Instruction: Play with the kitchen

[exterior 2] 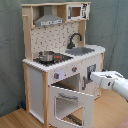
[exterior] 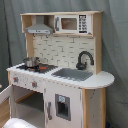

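kitchen [exterior: 60, 70] of pale wood and white panels is standing upright on a wooden floor [exterior 2: 20, 119] before a grey-green curtain [exterior 2: 10, 50], filling the middle of both exterior views. its worktop [exterior: 102, 80] is carrying a grey sink [exterior: 72, 74] with a black faucet [exterior: 84, 59] behind it, and a stovetop [exterior: 37, 67] on which a small metal pot [exterior: 31, 62] is resting; above are sitting a hood [exterior: 39, 29] and a small microwave [exterior: 70, 23]. in the second exterior view the oven door [exterior 2: 72, 105] is hanging open, swung down and outward below the knobs [exterior 2: 57, 75]. the white robot arm [exterior 2: 117, 85] is reaching in from the second exterior view's right, its gripper [exterior 2: 93, 78] lying by the closed right-hand cabinet door, above and to the right of the open oven door; whether the fingers are apart or together cannot be told. judged from its build, the kitchen is stiff and too bulky to lift, so play is likely meaning its moving parts: the hinged door looks light and rigid, best taken by its upper edge or handle and swung gently about the hinge; the knobs are small and may be slippery; the pot looks light and could tip if nudged
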You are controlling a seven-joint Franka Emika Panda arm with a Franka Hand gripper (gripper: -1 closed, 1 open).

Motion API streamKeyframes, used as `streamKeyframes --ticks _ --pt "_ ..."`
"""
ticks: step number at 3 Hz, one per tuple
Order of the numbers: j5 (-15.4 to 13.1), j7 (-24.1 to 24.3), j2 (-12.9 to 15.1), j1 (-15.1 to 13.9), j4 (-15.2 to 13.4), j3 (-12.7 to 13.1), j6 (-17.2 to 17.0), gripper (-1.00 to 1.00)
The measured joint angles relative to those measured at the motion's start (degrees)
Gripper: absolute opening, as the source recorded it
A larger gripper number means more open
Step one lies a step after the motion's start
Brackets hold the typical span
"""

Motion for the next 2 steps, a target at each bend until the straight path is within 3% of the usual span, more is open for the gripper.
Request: streamKeyframes --ticks 2 --pt "-1.19 0.01 0.01 3.82 -8.87 -0.15 7.00 1.00"
